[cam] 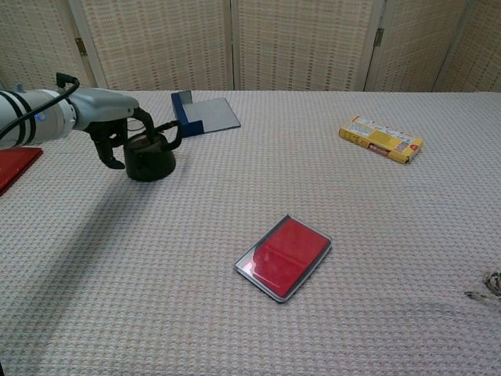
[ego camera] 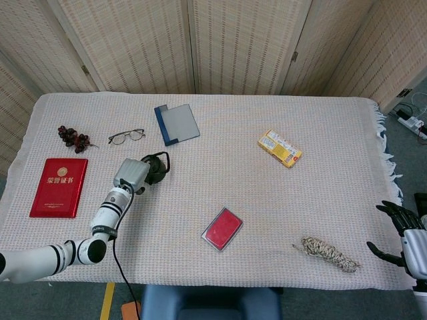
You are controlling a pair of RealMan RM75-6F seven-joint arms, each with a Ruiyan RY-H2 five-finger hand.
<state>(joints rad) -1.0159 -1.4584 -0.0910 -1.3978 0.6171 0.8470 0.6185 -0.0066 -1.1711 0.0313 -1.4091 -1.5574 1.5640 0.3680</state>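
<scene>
The left hand [cam: 117, 133] sits against the left side of a small black pot [cam: 150, 158] with a looped handle. Its fingers curl down around the pot's near-left wall; whether they actually clamp it or only rest against it cannot be told. In the head view the hand [ego camera: 131, 175] covers much of the pot [ego camera: 156, 170], and what the pot contains is hidden in both views.

Taking the pot as landmark: a pair of glasses [ego camera: 127, 137] lies just behind it, and a blue folder with a grey sheet [ego camera: 177, 123] lies behind it and slightly to the right. A red certificate booklet [ego camera: 59, 187] lies to the pot's left, with a dark bunch of dried berries [ego camera: 73, 137] further back on that side. A flat red case [cam: 284, 256] lies well to the pot's right and nearer the table's front edge. A yellow packet [cam: 380, 139] lies far to the right, level with the pot. A coil of rope [ego camera: 327, 253] lies far right near the front edge.

The right hand [ego camera: 402, 235] hangs beyond the table's right front corner, fingers spread apart and holding nothing. All rests on a woven cloth [ego camera: 220, 180].
</scene>
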